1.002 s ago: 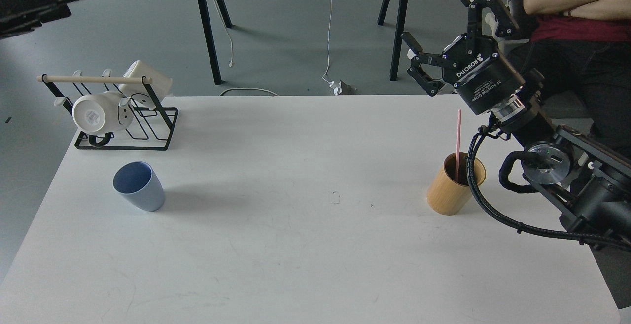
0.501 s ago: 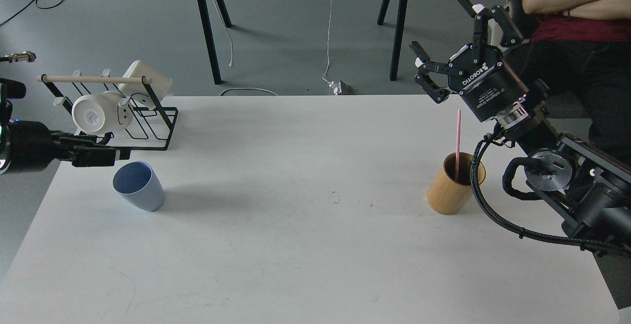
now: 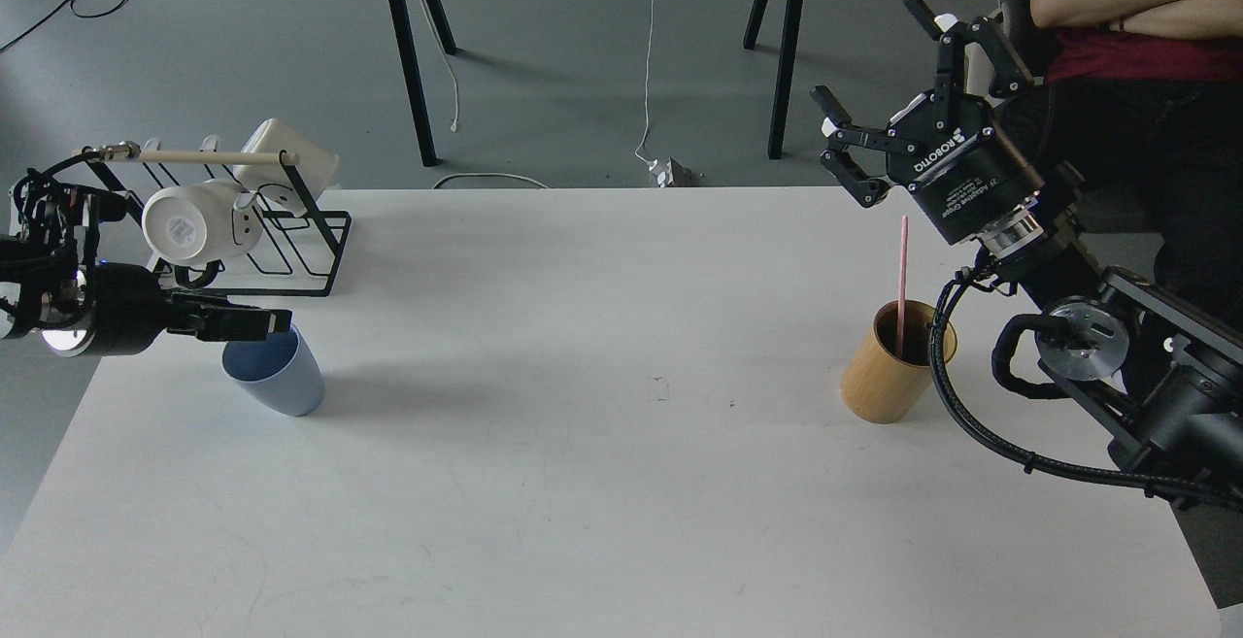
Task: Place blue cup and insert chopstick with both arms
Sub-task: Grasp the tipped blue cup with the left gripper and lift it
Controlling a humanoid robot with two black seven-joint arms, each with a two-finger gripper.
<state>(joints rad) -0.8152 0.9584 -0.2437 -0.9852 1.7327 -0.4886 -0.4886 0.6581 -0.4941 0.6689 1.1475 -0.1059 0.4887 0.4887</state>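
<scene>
Entry: bench [image 3: 602,483], white, with both my arms in view.

Key relation: the blue cup [image 3: 275,376] stands upright near the left edge, mouth up. My left pincer [image 3: 277,322] comes down steeply from the left, its tip over or against the cup's far rim; I cannot tell whether it touches. It is seen side-on and dark, so I cannot tell whether it is released or clenched. The left arm is plainly the nearer one to the cup.

Second relation: the chopstick [image 3: 903,274] stands nearly upright, long axis vertical with a slight lean, its lower end inside the tan cup [image 3: 891,376] near the right edge. My right pincer [image 3: 879,99] is raised up and behind it, well clear, fingers spread wide, grasping nothing. The stick lies below and toward me from that pincer. The right arm is the nearer one to the chopstick.

My judgement: the cup must be gripped and carried toward the middle before the stick can go in.

Count:
- blue cup: one
- tan cup: one
- chopstick: one
- wire rack [image 3: 291,259]: one, far left
- white mugs [image 3: 194,222] on the rack: two visible
- seated person [image 3: 1136,7], far right: one
</scene>
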